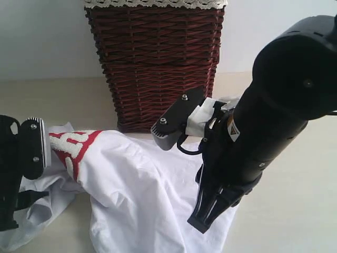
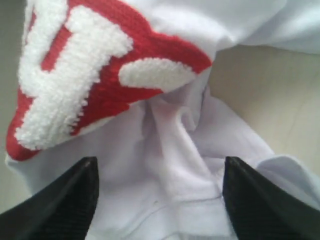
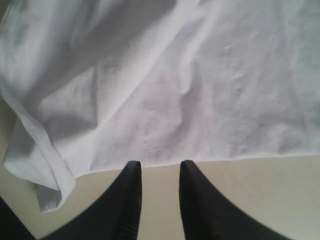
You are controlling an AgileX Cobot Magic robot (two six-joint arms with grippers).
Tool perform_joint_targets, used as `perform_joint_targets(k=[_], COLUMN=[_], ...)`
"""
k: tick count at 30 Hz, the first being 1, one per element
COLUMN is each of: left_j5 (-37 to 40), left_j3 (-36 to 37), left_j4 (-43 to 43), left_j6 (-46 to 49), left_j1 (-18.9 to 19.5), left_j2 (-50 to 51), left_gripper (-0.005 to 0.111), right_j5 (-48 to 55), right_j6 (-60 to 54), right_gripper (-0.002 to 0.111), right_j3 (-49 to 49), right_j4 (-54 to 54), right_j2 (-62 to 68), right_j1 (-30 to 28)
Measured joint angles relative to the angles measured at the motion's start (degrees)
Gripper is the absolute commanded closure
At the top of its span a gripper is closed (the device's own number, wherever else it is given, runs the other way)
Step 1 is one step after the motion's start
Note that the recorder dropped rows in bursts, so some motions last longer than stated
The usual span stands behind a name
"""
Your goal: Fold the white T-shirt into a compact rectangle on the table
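Garment: one white cotton short-sleeved T-shirt (image 1: 142,195), rumpled and unfolded on the one broad pale beige table (image 1: 295,211), just in front of the basket. One red band (image 2: 165,46) with fuzzy white letters is bunched at its left end.

Long axis: as I judge it, from the red band on my left side across to the plain hem on my right.

My left gripper (image 2: 157,172): one. The jaws are set wide apart over a soft ridge of cloth just beside the red band. Cloth lies between them, not pinched as far as I can see.

My right gripper (image 3: 159,169): one. The fingers are narrowly apart with bare table showing through the gap, and nothing is held. The tips hover well above the straight hem, cloth directly ahead.

Nearer arm: the left, which is in the fabric, while the right is only above its edge.

Next move, by judgement: both must close on cloth before any fold, and the right must first advance onto the hem.

Background: one dark brown woven wicker basket (image 1: 158,68) with one pale lace-trimmed liner (image 1: 155,3) at its rim.
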Motion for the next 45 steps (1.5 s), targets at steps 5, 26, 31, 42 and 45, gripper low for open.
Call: perform_joint_targets(k=[5,26,31,42,45], left_j5=[1.1,-3.7,7.5,43.2,53.9], left_j3=[-0.5,-4.1,-7.0,-14.1,-16.5], left_j4=[-4.2,-1.5,-0.9,-1.6,-1.6], left_j6=[0.0,0.2,0.1,-1.8,-5.5], left_j1=[-1.1,-6.3,-6.3,-6.3,-6.3], left_j2=[3.9,11.7,5.1,-12.8,-15.5], left_gripper=[0.040,0.107,0.107,0.107,0.107], right_j5=[0.0,0.0,0.2,1.1,1.2], right_j6=[0.0,0.0,0.0,9.4,12.6], right_gripper=[0.080,0.080,0.080,0.083,0.094], right_j3=[0.0,0.0,0.0,0.0,0.0], right_j4=[0.0,0.0,-0.4,-14.9,-19.4], right_j2=[0.0,0.0,0.0,0.0,0.0], right_j1=[0.0,0.0,0.0,0.0,0.0])
